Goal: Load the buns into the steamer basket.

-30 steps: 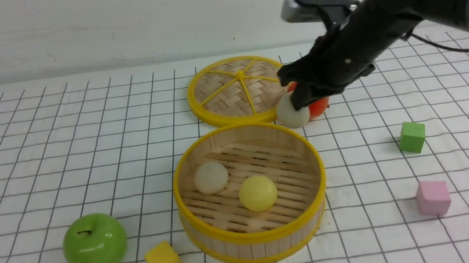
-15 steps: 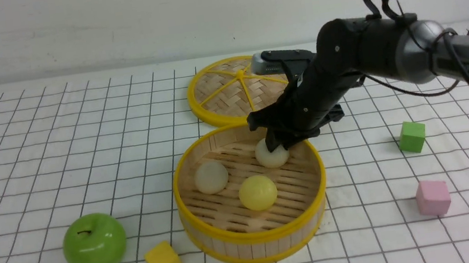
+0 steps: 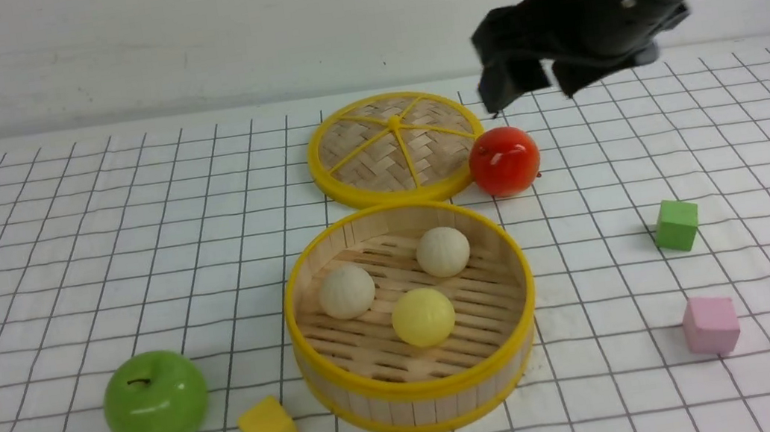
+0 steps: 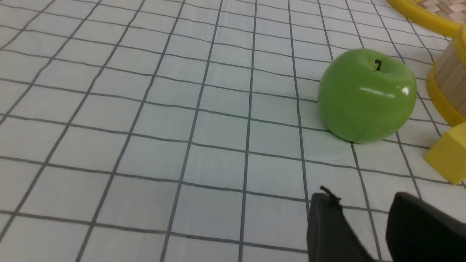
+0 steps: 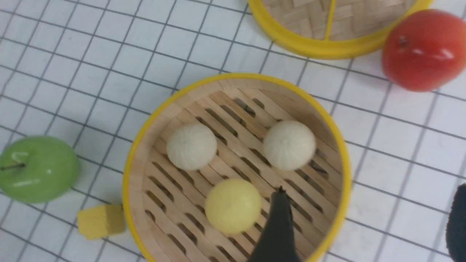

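Note:
The steamer basket (image 3: pixel 421 392) stands near the middle of the gridded cloth. Three buns lie on its slatted floor: two cream ones (image 3: pixel 346 291) (image 3: pixel 443 251) and a pale yellow one (image 3: pixel 423 317). My right gripper (image 3: pixel 547 84) hangs high behind the basket to the right, open and holding nothing. Its wrist view looks down on the basket (image 5: pixel 342 174) and the buns (image 5: pixel 192 146) (image 5: pixel 289 145) (image 5: pixel 233 205), with the right gripper (image 5: pixel 369 196) spread wide over the basket's rim. My left gripper (image 4: pixel 364 207) is open above bare cloth, near the green apple (image 4: pixel 367 95).
A green apple (image 3: pixel 155 400) and a yellow cube (image 3: pixel 268 430) sit left of the basket. Behind it lie a flat woven disc (image 3: pixel 394 147) and a glossy red fruit (image 3: pixel 504 161). A green cube (image 3: pixel 676 225) and a pink cube (image 3: pixel 711 325) stand to the right.
My right gripper carried a cream bun from beside the red fruit into the basket, let it go, opened and rose up and back. The bun now rests in the basket.

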